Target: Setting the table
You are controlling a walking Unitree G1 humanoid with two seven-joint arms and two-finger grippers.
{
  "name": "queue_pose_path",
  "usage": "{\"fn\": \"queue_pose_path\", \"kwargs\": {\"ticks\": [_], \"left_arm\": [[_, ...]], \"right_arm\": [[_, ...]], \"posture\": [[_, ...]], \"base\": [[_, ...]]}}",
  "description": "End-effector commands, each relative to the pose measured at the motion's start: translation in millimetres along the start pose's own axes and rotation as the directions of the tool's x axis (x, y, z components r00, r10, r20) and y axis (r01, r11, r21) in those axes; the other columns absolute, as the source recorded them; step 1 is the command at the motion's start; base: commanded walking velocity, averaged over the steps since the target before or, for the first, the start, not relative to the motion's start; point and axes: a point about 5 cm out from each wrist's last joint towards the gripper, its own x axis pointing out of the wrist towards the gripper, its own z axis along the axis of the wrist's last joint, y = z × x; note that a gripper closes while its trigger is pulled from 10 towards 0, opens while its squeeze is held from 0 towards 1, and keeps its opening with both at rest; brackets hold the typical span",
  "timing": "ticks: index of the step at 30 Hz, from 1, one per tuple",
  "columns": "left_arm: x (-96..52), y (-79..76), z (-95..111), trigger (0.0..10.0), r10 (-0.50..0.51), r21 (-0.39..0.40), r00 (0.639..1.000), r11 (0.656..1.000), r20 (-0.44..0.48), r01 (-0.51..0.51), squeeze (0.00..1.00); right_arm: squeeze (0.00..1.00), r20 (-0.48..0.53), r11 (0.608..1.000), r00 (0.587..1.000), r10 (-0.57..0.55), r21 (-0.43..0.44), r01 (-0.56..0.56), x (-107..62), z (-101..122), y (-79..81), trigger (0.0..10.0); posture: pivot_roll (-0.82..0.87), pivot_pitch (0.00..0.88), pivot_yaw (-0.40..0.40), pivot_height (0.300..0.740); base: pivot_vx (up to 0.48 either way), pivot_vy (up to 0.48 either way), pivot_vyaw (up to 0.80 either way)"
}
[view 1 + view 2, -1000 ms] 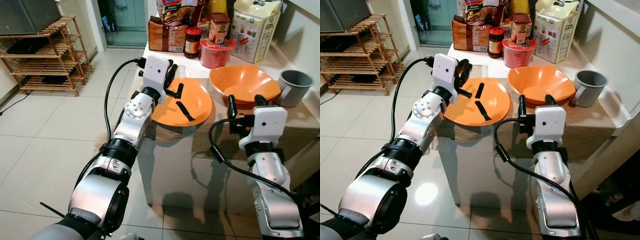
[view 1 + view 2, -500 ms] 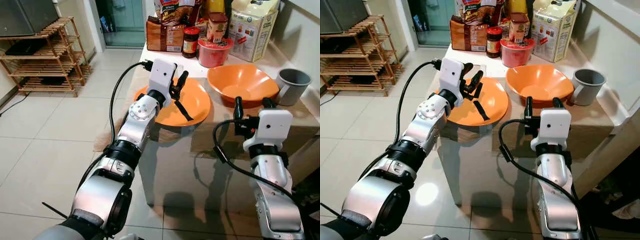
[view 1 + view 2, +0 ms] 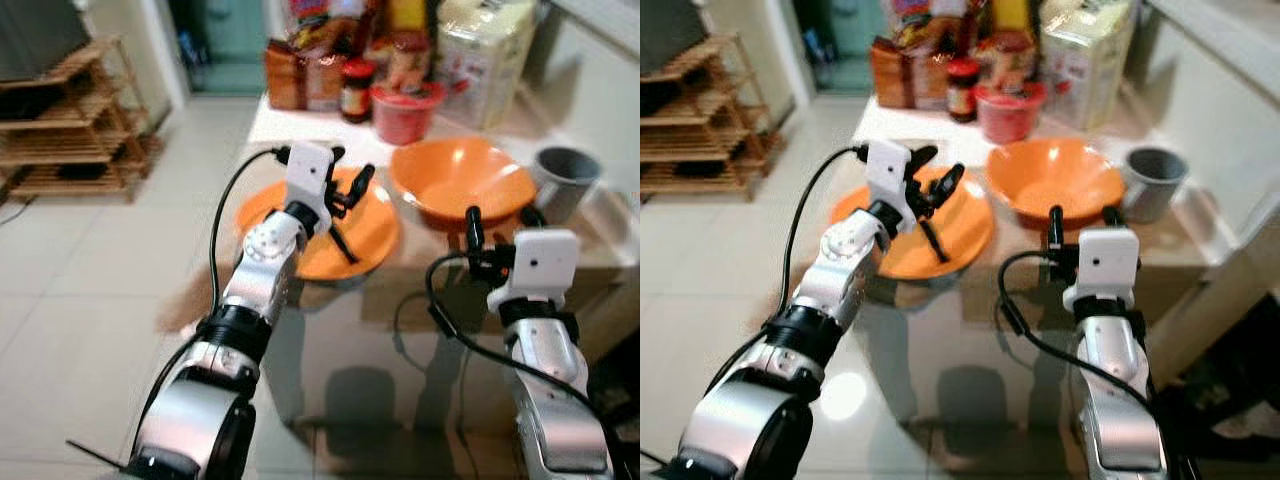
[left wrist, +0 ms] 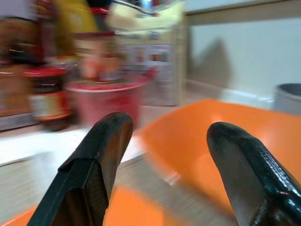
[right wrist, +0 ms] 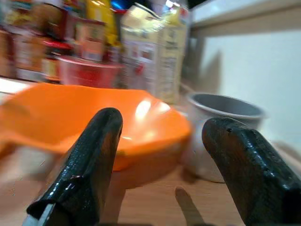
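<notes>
Head views: the whole scene sits lower and blurred against a second ago, so the camera has moved. The left gripper (image 3: pixel 350 188) hovers over the flat orange plate (image 3: pixel 372 232), fingers spread as before. The right gripper (image 3: pixel 497 215), fingers spread, holds just short of the deep orange bowl (image 3: pixel 455 180).

Left wrist view: spread fingers (image 4: pixel 94 165) frame the bowl.

Right wrist view: spread fingers (image 5: pixel 91 155) face the bowl and the grey mug (image 5: pixel 221 110) beside it.

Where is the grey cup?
The grey cup sits on the table at the robot's far right, right beside the orange bowl and just beyond the right gripper.
</notes>
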Motion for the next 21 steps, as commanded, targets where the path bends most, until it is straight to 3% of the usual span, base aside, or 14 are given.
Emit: {"fn": "queue_pose_path", "kwargs": {"ticks": [1, 4, 13, 20, 21], "left_arm": [[0.3, 6.2, 9.1, 10.0, 0.005, 0.009, 1.0, 1.0, 0.021, -0.005, 0.0], [0.1, 6.3, 11.4, 10.0, 0.005, 0.016, 0.999, 1.0, 0.037, -0.005, 0.0], [2.3, 16.3, 10.9, 10.0, 0.087, 0.046, 0.996, 0.995, -0.013, -0.086, 0.0], [6.2, 24.8, 7.8, 10.0, 0.113, 0.018, 0.986, 0.994, -0.121, -0.112, 0.0], [6.6, 27.8, 3.4, 10.0, 0.109, -0.003, 0.976, 0.994, -0.191, -0.111, 0.0]], "right_arm": [[0.0, 0.016, 1.0, 1.0, 0.012, 0.002, -0.012, 1.3, 5.0, 2.9, 10.0], [0.0, 0.031, 1.0, 0.999, 0.017, -0.001, -0.017, 1.3, 7.4, 5.0, 10.0], [0.0, 0.064, 0.999, 0.997, 0.033, -0.01, -0.033, 0.8, 14.4, 7.8, 10.0], [0.0, 0.063, 0.999, 0.997, 0.038, -0.009, -0.037, 0.7, 14.2, 9.3, 10.0], [0.0, 0.064, 0.999, 0.997, 0.04, -0.009, -0.039, 1.1, 14.4, 9.4, 10.0]], "posture": [[-0.02, 0.0, 0.04, 0.74], [-0.02, 0.0, 0.042, 0.74], [-0.02, 0.0, 0.044, 0.74], [-0.02, 0.0, 0.043, 0.74], [-0.02, 0.0, 0.044, 0.74]], "base": [[0.394, -0.27, 0.0], [0.39, -0.182, 0.0], [0.0, 0.0, 0.0], [0.0, 0.0, 0.0], [0.0, 0.0, 0.0]]}}
